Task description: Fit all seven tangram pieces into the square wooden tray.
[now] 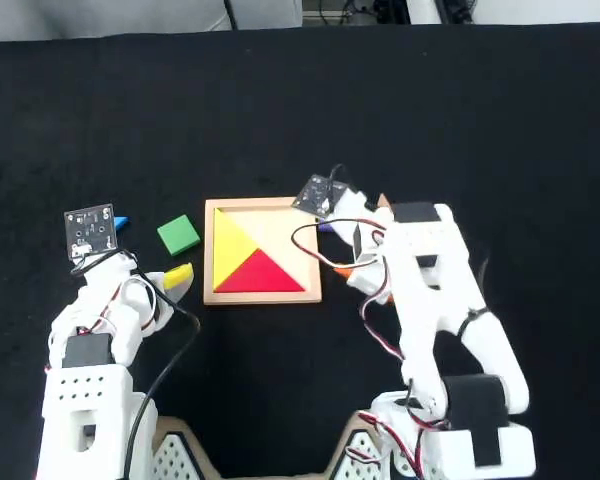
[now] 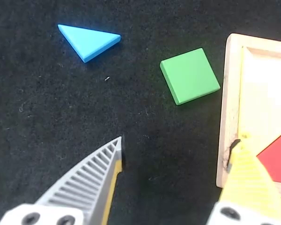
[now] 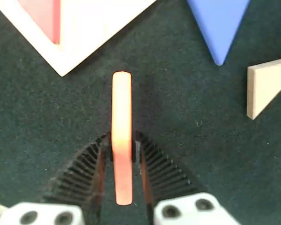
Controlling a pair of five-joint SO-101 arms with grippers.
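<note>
Beside the square wooden tray (image 1: 263, 296), the right hand (image 3: 122, 140) pinches a flat orange wooden piece (image 3: 122, 103) edge-on; the left hand (image 2: 178, 143) gapes wide at the tray's opposite side.

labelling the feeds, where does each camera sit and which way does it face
High view: fixed above the table, looking down on the tray, left arm and right arm.
Left wrist view: on the left wrist, facing down past its open left hand at the green square.
Right wrist view: on the right wrist, facing down past the right hand, shut on the orange piece.
Shared: the tray's edge, in all three.
</note>
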